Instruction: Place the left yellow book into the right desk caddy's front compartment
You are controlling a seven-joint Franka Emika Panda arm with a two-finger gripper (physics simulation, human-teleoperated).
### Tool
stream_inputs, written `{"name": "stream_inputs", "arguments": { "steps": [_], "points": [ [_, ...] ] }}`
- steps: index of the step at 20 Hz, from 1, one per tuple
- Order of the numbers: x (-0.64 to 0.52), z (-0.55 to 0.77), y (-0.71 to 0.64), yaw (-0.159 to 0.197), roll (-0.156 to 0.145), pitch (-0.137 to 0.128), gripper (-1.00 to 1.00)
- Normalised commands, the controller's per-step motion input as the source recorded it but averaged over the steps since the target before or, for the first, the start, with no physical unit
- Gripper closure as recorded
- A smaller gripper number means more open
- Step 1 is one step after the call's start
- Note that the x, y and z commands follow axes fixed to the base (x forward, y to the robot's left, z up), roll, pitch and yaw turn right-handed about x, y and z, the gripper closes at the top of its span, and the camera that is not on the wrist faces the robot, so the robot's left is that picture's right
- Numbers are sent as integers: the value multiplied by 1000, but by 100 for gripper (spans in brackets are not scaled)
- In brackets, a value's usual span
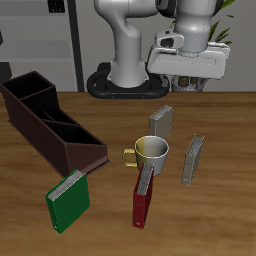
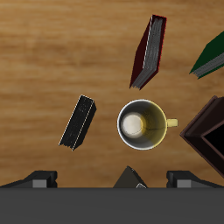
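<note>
The left yellow book [image 1: 192,160] is a slim grey-tan hardback standing upright beside the mug; the wrist view shows its dark top edge [image 2: 77,122]. The right desk caddy [image 1: 45,120] is a long maroon-brown partitioned box, and one corner of it [image 2: 206,131] shows in the wrist view. My gripper [image 1: 190,84] hangs high above the table, farther back than the book, open and holding nothing [image 2: 112,182]. A second grey book [image 1: 162,122] stands behind the mug, almost under the gripper [image 2: 131,178].
A cream mug [image 1: 152,150] with a yellow handle stands mid-table [image 2: 142,122]. A red book [image 1: 143,192] stands in front of it [image 2: 149,52]. A green book [image 1: 68,198] stands near the caddy's front end [image 2: 210,57].
</note>
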Motion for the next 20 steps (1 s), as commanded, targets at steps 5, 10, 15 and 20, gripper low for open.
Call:
{"name": "stream_inputs", "arguments": {
  "steps": [5,10,15,20],
  "points": [
    [181,-130,263,1,7,-31,-100],
    [159,-147,17,-25,7,6,-100],
    [188,-156,16,-24,-29,7,-100],
    [92,-157,165,-56,-6,-9,-100]
  ]
}}
